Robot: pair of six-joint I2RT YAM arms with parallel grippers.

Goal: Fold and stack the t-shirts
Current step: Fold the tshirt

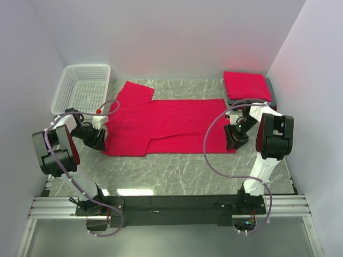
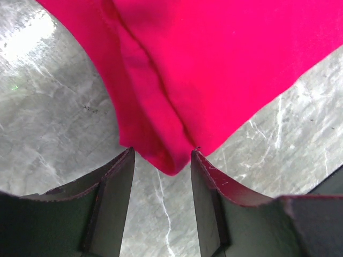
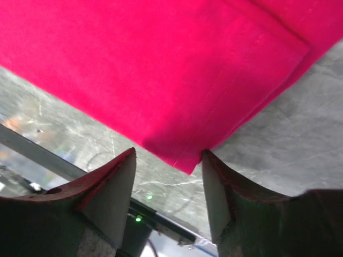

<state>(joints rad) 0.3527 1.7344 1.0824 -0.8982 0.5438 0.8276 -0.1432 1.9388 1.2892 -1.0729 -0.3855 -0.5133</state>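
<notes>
A bright crimson t-shirt (image 1: 171,124) lies on the marble table, folded over lengthwise, with one sleeve sticking out at the back left. My left gripper (image 1: 99,140) stands open at its near left corner; that corner (image 2: 170,160) lies just ahead of the parted jaws, nothing pinched. At the near right corner my right gripper (image 1: 234,140) is open too, the hem corner (image 3: 187,163) loose in front of its tips. A folded red t-shirt (image 1: 247,85) rests on a grey folded one (image 1: 271,91) at the back right.
A white lattice basket (image 1: 83,88) stands at the back left, close to the left arm's elbow. White walls close in the table on three sides. Bare marble (image 1: 177,171) runs between the shirt and the arms' base rail.
</notes>
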